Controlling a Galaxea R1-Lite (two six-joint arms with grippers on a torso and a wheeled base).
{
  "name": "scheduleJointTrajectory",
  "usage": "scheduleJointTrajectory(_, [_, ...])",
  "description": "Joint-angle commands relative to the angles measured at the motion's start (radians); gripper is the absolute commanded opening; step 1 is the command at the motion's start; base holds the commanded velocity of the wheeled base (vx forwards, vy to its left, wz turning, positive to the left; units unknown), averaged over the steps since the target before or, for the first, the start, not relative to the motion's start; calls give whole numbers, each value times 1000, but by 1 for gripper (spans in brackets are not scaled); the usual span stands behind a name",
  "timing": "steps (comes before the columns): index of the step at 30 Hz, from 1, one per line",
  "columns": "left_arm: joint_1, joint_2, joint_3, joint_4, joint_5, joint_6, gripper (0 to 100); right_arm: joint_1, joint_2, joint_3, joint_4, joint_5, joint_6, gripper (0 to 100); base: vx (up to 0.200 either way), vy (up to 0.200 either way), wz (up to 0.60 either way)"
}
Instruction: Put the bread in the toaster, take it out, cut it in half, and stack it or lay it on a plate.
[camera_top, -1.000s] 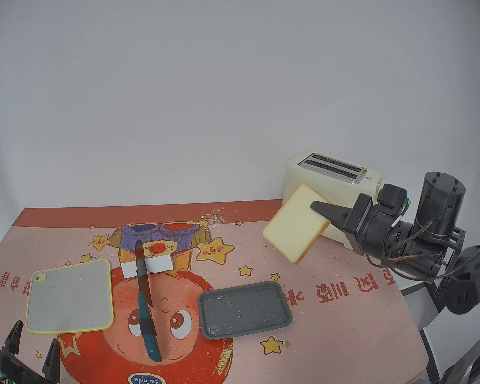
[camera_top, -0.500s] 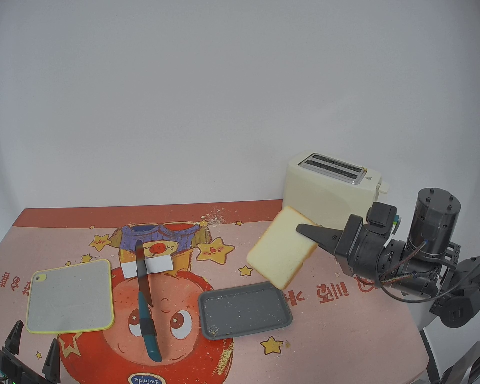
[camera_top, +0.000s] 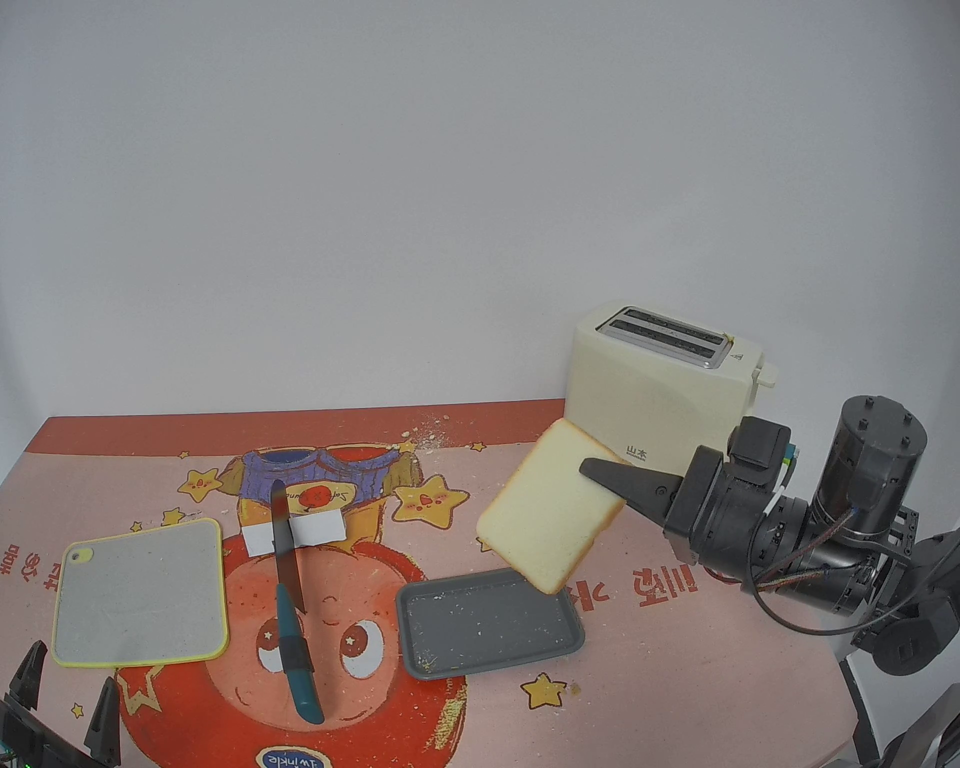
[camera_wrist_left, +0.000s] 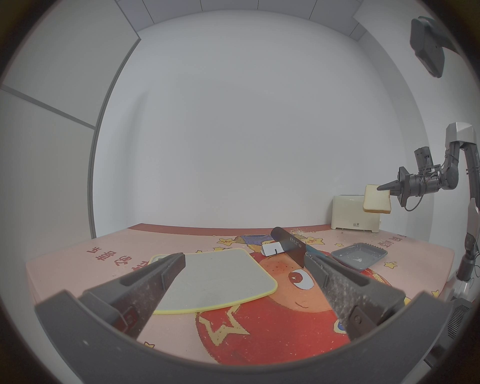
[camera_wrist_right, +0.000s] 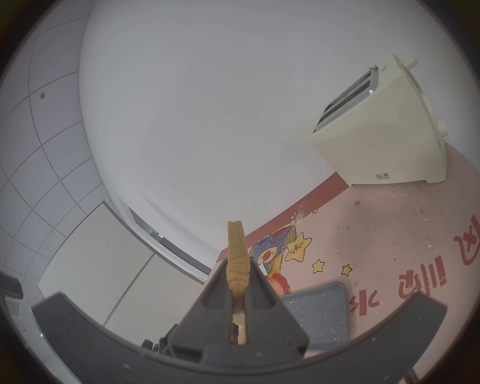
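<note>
Head view: got the bread slice (camera_top: 545, 515) pinched by one edge in the right hand (camera_top: 598, 470), hanging tilted up off the bench (camera_top: 700, 680), well to the right of the cutting board (camera_top: 140, 590). Looks done with the toaster (camera_top: 660, 385), so guessing at cutting next. Means carrying it leftward all the way to that board, past the grey tray (camera_top: 490, 620) and the knife (camera_top: 290, 600) lying just right of the board, long axis pointing away from the robot, handle end nearer. Parked by the board's near edge, fingers spread and holding nothing: left hand (camera_wrist_left: 244, 257). Way closer to the knife, so probably the better pick for grabbing it.
</note>
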Motion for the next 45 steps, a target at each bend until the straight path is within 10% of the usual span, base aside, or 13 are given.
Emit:
scheduleJointTrajectory(1, [0, -12, 18, -1, 1, -1, 100, 1, 4, -1, -6, 3, 1, 0, 0, 0, 0])
scheduleJointTrajectory(25, [0, -10, 18, 1, -1, 1, 100, -10, 7, -5, -8, 0, 0, 0, -75, 0, 0])
scheduleJointTrajectory(45, [0, -10, 18, 1, -2, 1, 100, -1, 10, 15, -78, -4, -2, 0, 0, 200, 0])
